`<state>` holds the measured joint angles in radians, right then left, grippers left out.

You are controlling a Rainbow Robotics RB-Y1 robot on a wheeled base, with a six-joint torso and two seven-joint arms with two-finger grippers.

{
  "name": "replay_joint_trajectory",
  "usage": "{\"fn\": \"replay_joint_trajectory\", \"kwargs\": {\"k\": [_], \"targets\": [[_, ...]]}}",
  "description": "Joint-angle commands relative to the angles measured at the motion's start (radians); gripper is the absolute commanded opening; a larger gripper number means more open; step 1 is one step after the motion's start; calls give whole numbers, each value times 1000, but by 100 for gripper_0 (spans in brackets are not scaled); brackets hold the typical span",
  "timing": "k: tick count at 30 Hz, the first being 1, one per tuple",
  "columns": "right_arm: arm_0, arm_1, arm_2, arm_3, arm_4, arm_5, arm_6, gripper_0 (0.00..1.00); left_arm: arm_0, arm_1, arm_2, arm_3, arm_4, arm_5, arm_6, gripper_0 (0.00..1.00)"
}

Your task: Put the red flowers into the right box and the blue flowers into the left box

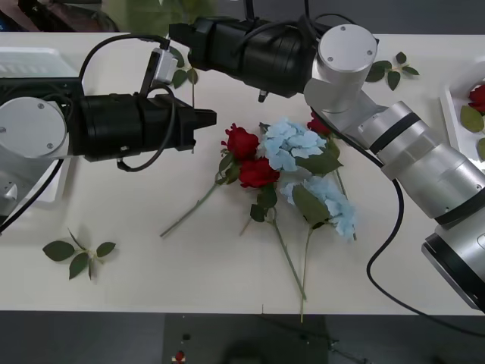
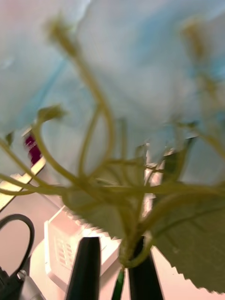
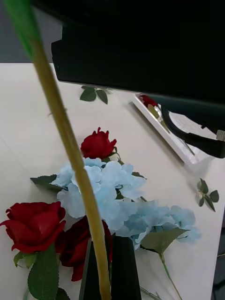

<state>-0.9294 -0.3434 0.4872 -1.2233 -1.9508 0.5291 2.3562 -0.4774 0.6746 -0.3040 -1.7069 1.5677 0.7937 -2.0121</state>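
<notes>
A blue flower (image 2: pixel 117 61) hangs off the table between both arms. My right gripper (image 1: pixel 176 36) (image 2: pixel 115 267) is opening on it just under the pale bloom. My left gripper (image 1: pixel 211 119) (image 3: pixel 110 269) is shut on its long stem (image 3: pixel 70 145), which runs thin and upright in the front view (image 1: pixel 192 95). Two blue flowers (image 1: pixel 292 144) (image 3: pixel 112 187) lie mid-table, mixed with three red flowers (image 1: pixel 241 142) (image 3: pixel 35 225). The left box (image 1: pixel 30 61) (image 2: pixel 61 243) is at the far left. The right box (image 1: pixel 455 114) (image 3: pixel 168 136) holds one red flower (image 1: pixel 477 97).
Bloomless leaf sprigs lie at the front left (image 1: pixel 76 254) and the back right (image 1: pixel 392 70). A black cable (image 1: pixel 383 250) trails from the right arm toward the table's front edge. The right arm crosses high over the back of the table.
</notes>
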Motion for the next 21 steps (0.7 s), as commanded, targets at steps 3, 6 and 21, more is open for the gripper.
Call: {"fn": "replay_joint_trajectory", "kwargs": {"k": [3,6,21], "targets": [[-35,-29,5,-15,56,28,-17,59,-9,31,43,-36,40,-1,-45,0],[-37,-46,4,-15,59,54,-20,61,-9,59,51,-36,41,-1,-51,0],[-42,-198,60,34,59,241,-347,62,-4,689,220,21,-170,341,-109,0]]}}
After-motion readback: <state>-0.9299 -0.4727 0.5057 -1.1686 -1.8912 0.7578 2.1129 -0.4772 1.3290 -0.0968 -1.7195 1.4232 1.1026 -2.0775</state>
